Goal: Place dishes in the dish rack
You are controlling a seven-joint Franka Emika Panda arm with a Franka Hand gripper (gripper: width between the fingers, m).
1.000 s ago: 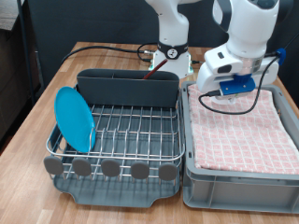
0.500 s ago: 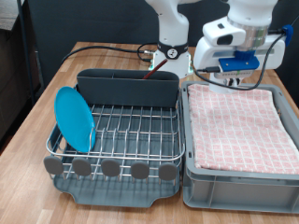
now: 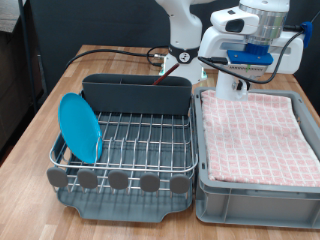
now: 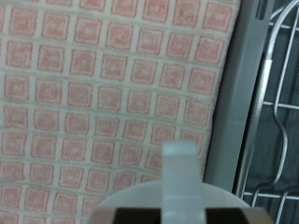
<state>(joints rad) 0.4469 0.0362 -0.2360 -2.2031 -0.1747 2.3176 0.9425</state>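
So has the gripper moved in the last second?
Yes. The gripper has risen off the checked cloth and shifted toward the exterior view's top left, holding a white mug.

White rounded arm (image 3: 240, 30), blue hand block (image 3: 256, 55), black cables (image 3: 225, 66)

I see a wooden table (image 3: 40, 150) carrying the dish rack (image 3: 125, 140) at about nine o'clock and a grey bin (image 3: 255, 165) touching it at three o'clock. Black cables (image 3: 110, 52) trail across the wood near twelve o'clock.
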